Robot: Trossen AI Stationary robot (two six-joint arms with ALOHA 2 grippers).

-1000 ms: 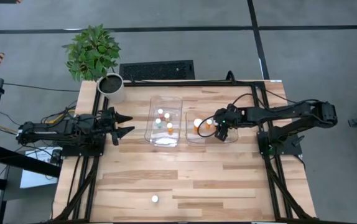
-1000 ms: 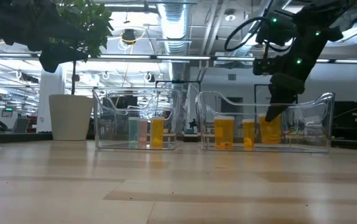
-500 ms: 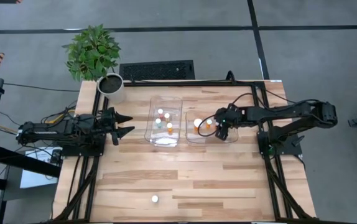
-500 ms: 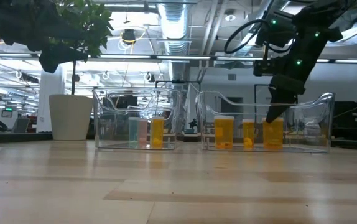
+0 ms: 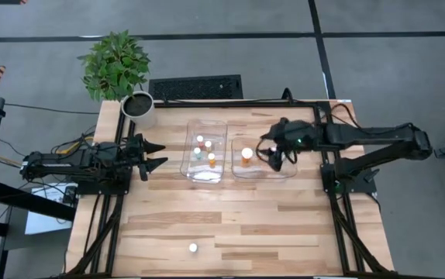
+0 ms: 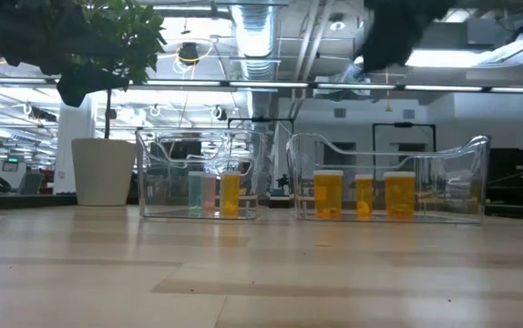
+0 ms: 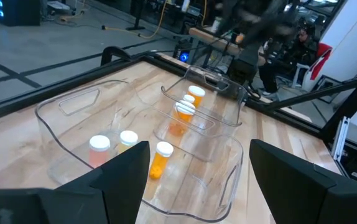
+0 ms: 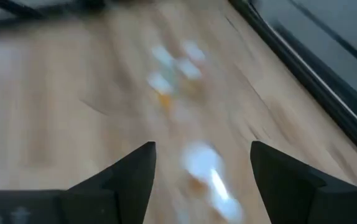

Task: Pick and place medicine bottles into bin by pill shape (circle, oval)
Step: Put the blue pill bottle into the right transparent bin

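Lifted clear of right bin (image 5: 263,172); right gripper (image 5: 273,159) jaws spread, empty, bottles (image 6: 398,196) below; lone bottle (image 5: 193,248) at 7 o'clock.

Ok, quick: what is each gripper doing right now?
Left gripper: open, empty, beside the left bin.
Right gripper: open, empty, above the right bin.

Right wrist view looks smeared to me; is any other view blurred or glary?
Right wrist view: heavy motion blur, the white-capped bottles are only streaks between the right gripper fingers. Left wrist view: the clear plastic bins are sharp, the dark right arm behind is smeared. Low view: sharp, with bright ceiling lights. High view: sharp, evenly lit.
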